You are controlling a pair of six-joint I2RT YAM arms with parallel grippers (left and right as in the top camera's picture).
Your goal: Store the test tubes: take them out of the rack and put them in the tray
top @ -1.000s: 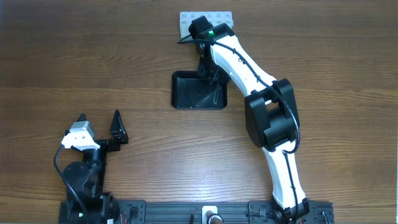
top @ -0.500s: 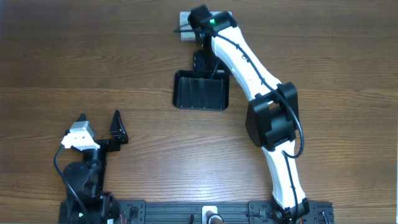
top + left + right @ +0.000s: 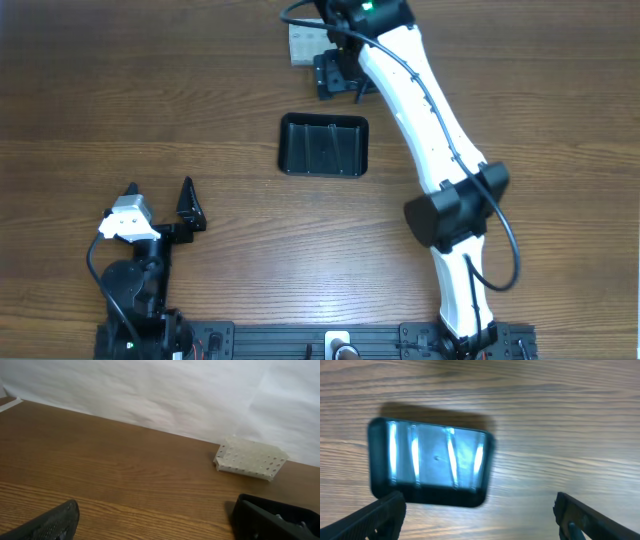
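The black tray [image 3: 323, 146] lies mid-table, and the white perforated rack [image 3: 302, 45] stands beyond it, partly under my right arm. My right gripper [image 3: 336, 76] hangs high above the tray [image 3: 432, 462], open, with nothing between its fingers [image 3: 380, 516]. Pale streaks run along the tray floor; I cannot tell whether they are clear tubes or glare. My left gripper [image 3: 160, 203] rests open near the front left, far from both. From there the rack [image 3: 250, 458] shows rows of holes on its top.
Bare wooden tabletop surrounds the tray on all sides. A white backdrop rises behind the table's far edge [image 3: 150, 430]. The arm bases and a black rail [image 3: 320, 340] line the near edge.
My right gripper has risen from the tray, where it was low a second ago, and now hangs well above it. The left arm has not moved.
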